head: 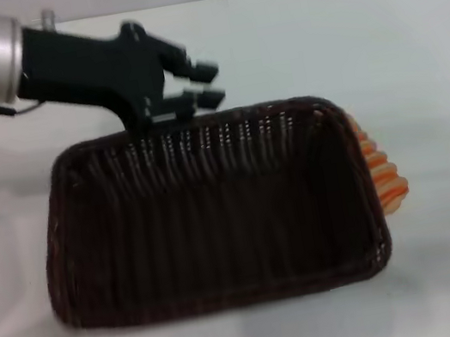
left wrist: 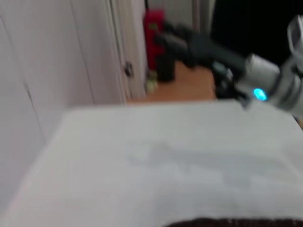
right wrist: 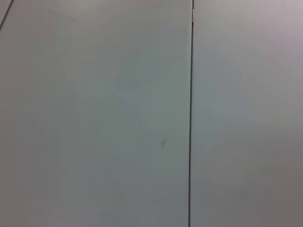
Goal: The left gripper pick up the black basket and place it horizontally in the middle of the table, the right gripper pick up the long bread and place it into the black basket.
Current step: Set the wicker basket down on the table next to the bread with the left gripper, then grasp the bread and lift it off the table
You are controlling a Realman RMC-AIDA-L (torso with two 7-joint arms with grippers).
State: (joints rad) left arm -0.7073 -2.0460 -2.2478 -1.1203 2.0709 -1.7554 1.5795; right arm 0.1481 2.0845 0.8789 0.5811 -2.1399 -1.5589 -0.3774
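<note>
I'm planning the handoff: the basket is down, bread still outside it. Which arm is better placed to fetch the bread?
Probably the right. The bread lies against the basket's right end, on that arm's side. The left claw is by the far rim, farther from it. The right claw is out of the head view.

Black basket (head: 209,224): woven wicker, dark brown-black, open weave on the sloping sides, ribbed and rough texture, slight sheen on the far-wall strands. A blurred strip of its rim shows in the left wrist view, dark.

Surface (head: 415,56): plain white, smooth, matt with soft shading only; same look in the left wrist view.

Left gripper (head: 202,85): black body, matt, plastic-like; wrist behind it is a silver cylinder, brushed-metal look with a dull gloss.

Long bread (head: 382,171): only an edge seen beside the basket; ridged top in orange and cream stripes, matt.

Right wrist view: flat pale grey panels, smooth, matt, one thin dark seam.
</note>
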